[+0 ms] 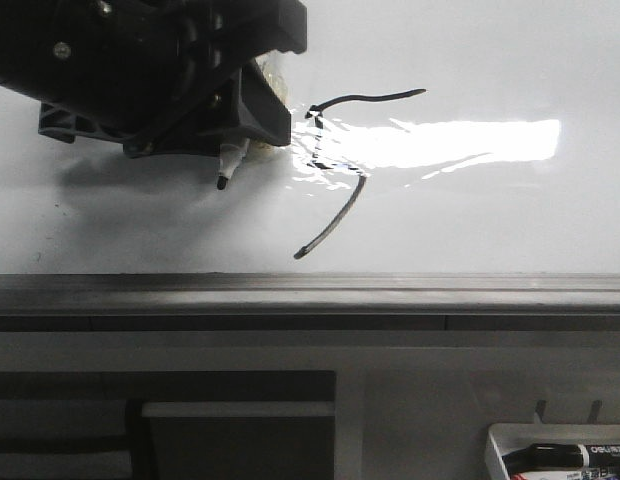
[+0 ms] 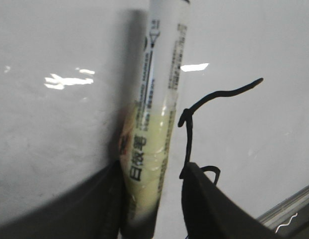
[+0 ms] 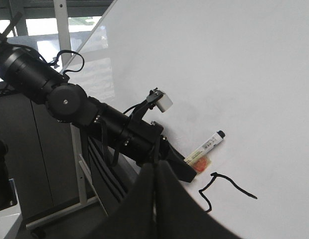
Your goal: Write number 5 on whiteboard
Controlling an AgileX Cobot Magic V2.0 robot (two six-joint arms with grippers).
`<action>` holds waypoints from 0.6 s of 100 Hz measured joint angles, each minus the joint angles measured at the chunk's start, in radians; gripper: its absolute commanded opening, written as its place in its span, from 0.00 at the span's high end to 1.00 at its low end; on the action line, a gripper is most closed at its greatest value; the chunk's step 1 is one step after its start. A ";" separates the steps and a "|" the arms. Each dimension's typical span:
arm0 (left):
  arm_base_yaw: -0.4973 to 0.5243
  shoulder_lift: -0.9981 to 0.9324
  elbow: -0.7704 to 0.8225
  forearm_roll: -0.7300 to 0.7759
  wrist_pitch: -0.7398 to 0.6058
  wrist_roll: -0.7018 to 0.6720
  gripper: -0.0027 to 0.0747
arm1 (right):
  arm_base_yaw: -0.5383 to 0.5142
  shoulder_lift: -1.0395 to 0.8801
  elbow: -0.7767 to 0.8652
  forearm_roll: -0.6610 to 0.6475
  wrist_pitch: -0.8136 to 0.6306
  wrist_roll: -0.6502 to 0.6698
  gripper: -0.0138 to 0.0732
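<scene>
The whiteboard (image 1: 490,220) fills the front view above its grey lower rail (image 1: 310,292). The number 5 (image 1: 370,98) is on it in thin black strokes, partly lost in the bright reflection. My left gripper (image 1: 245,120) is shut on a white marker (image 1: 230,160), its black tip just left of the 5. In the left wrist view the marker (image 2: 154,99) sits between my fingers (image 2: 214,209), next to the 5 (image 2: 188,139). My right gripper (image 3: 155,172) is shut and empty, away from the board, looking at the marker (image 3: 207,145) and the 5 (image 3: 239,188).
A small white tray (image 1: 510,440) holding markers hangs below the rail at the lower right. A dark panel (image 1: 230,420) lies under the rail at the left. The left arm (image 3: 70,102) reaches in past a metal stand (image 3: 79,164).
</scene>
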 measured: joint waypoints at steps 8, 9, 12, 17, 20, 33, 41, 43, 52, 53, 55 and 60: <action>0.000 0.000 -0.002 0.000 0.000 0.000 0.40 | 0.000 0.000 0.000 0.000 0.000 0.000 0.90; 0.000 0.000 -0.002 0.000 0.002 0.000 0.38 | 0.000 0.000 0.000 0.000 0.000 0.000 0.90; -0.002 0.000 -0.004 0.000 0.002 0.000 0.31 | 0.000 0.000 0.000 0.000 0.000 0.000 0.90; -0.004 0.000 -0.004 0.000 0.002 -0.002 0.23 | 0.000 0.000 0.000 0.000 0.000 0.000 0.90; -0.004 -0.002 -0.006 0.000 0.002 -0.002 0.20 | 0.000 0.000 0.000 0.000 0.000 0.000 0.90; -0.006 -0.019 -0.011 0.000 -0.010 -0.002 0.16 | 0.000 0.000 0.000 -0.002 0.000 0.000 0.90; -0.006 -0.048 -0.009 0.000 -0.028 -0.002 0.17 | 0.000 0.000 0.000 -0.008 0.002 0.000 0.90; -0.006 -0.057 -0.007 -0.001 -0.031 -0.002 0.17 | 0.000 0.000 0.000 -0.012 0.006 0.000 0.90; -0.006 -0.104 0.001 -0.011 -0.039 -0.002 0.17 | 0.000 -0.013 0.000 -0.014 0.046 0.000 0.90; -0.006 -0.115 0.002 -0.013 -0.039 -0.002 0.17 | 0.000 -0.014 0.000 -0.014 0.049 0.000 0.90; -0.006 -0.133 0.004 -0.015 -0.039 -0.002 0.18 | 0.000 -0.021 0.000 -0.014 0.061 0.000 0.90; -0.006 -0.185 0.008 -0.015 -0.038 0.000 0.24 | 0.000 -0.040 0.000 -0.020 0.085 0.000 0.90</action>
